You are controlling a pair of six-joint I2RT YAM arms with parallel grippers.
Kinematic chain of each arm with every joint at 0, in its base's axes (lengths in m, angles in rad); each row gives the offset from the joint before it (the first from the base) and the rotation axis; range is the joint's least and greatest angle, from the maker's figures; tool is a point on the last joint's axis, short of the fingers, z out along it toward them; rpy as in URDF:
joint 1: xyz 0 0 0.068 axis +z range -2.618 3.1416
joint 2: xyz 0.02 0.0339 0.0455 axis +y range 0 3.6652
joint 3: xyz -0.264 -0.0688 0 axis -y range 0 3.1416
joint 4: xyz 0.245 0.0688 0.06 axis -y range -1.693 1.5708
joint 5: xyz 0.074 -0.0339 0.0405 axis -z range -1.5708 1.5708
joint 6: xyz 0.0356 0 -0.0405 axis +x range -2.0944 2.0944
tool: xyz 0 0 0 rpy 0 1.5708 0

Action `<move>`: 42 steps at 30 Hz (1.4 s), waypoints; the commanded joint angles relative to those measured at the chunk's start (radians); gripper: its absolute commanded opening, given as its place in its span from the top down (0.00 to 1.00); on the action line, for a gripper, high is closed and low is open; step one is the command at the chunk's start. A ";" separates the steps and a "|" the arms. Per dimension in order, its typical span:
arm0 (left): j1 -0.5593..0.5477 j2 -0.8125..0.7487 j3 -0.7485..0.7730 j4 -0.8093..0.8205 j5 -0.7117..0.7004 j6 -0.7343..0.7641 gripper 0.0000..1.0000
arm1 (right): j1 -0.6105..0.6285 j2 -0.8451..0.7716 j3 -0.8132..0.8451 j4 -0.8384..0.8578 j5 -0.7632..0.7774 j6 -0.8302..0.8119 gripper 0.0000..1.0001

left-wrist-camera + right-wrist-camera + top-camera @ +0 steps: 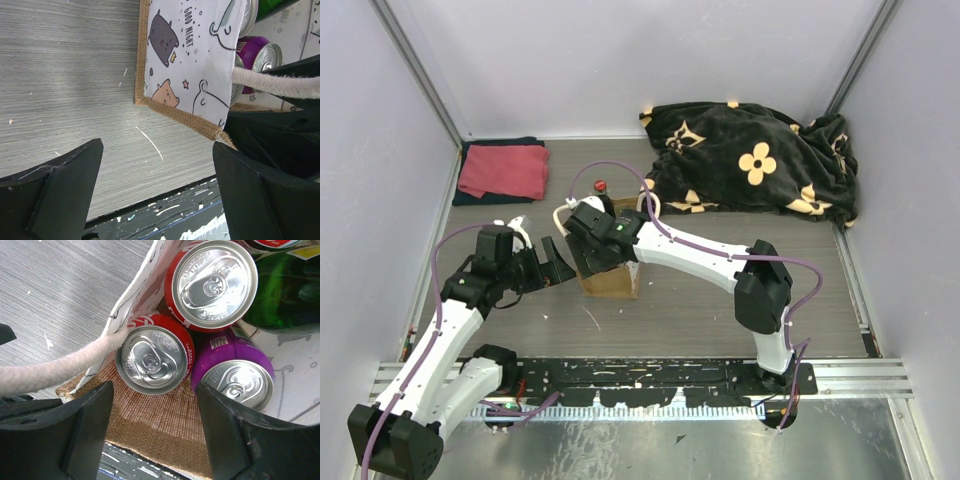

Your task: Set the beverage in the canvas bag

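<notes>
Above the bag point(610, 280), the right pincer point(154, 390) hangs released over a red can point(155, 357) standing inside, so lift straight up, clear of the handle point(60, 367), while the left pincer point(157, 147) gapes beside the bag.

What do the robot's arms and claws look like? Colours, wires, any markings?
The left arm and right arm are white tubes with chunky black joints; a purple cable runs along each. The left gripper and right gripper each have two broad, wedge-shaped black fingers. No markings visible.
</notes>
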 commanded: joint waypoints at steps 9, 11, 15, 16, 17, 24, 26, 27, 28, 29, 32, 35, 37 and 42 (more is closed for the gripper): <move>0.005 -0.018 0.006 0.025 0.023 0.002 0.02 | 0.020 -0.063 0.073 0.009 0.084 -0.017 0.22; 0.004 -0.017 0.004 0.027 0.025 -0.001 0.02 | 0.020 -0.064 0.075 0.014 0.086 -0.019 0.22; 0.004 -0.018 0.004 0.027 0.025 0.000 0.02 | 0.021 -0.060 0.082 0.027 0.072 -0.020 0.22; 0.004 -0.019 0.004 0.028 0.024 0.000 0.02 | 0.022 -0.059 0.084 0.032 0.067 -0.021 0.22; 0.004 -0.019 0.003 0.028 0.024 0.000 0.02 | 0.022 -0.056 0.084 0.035 0.065 -0.023 0.22; 0.005 -0.020 -0.001 0.029 0.025 0.000 0.02 | 0.030 -0.046 0.091 0.041 0.071 -0.028 0.19; 0.004 -0.021 -0.002 0.027 0.025 0.000 0.02 | 0.031 -0.059 0.092 0.043 0.083 -0.029 0.18; 0.004 -0.022 -0.001 0.028 0.025 0.000 0.02 | 0.032 -0.067 0.094 0.042 0.093 -0.030 0.18; 0.004 -0.023 0.004 0.028 0.026 0.002 0.02 | 0.032 -0.078 0.096 0.042 0.106 -0.030 0.17; 0.004 -0.025 0.012 0.026 0.024 0.006 0.02 | 0.032 -0.094 0.097 0.042 0.121 -0.031 0.15; 0.005 -0.034 0.066 0.019 0.003 0.036 0.02 | 0.032 -0.157 0.098 0.042 0.188 -0.028 0.08; 0.005 -0.040 0.151 -0.013 -0.009 0.088 0.02 | 0.025 -0.248 0.072 0.049 0.252 -0.012 0.00; 0.005 -0.040 0.209 -0.047 -0.008 0.105 0.02 | 0.017 -0.327 0.032 0.065 0.281 0.006 0.00; 0.005 -0.036 0.321 -0.150 -0.033 0.112 0.02 | -0.001 -0.512 -0.098 0.091 0.329 0.040 0.00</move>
